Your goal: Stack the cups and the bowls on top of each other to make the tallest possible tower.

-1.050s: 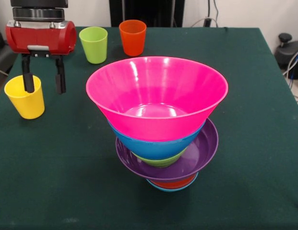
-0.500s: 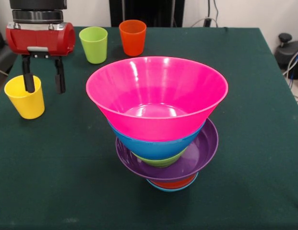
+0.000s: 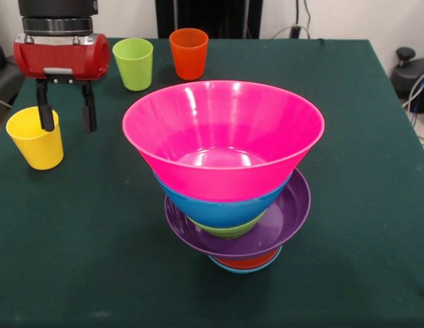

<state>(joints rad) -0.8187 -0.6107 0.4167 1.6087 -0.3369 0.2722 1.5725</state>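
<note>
The small glossy light-blue plastic bowl [image 3: 233, 267] at the foot of the stack showed only a thin crescent of rim, and the small orange plastic bowl [image 3: 247, 260] in it only a sliver under the wide purple plastic bowl [image 3: 283, 222]. The small green plastic bowl [image 3: 227, 231] was mostly covered by the deep blue plastic bowl [image 3: 218, 208], whose inside the large pink plastic bowl [image 3: 222, 137] hid. The red and black arm [image 3: 60, 41] was cut off by the top edge. A black object [image 3: 411, 72] at the right edge was too cropped to identify.
</note>
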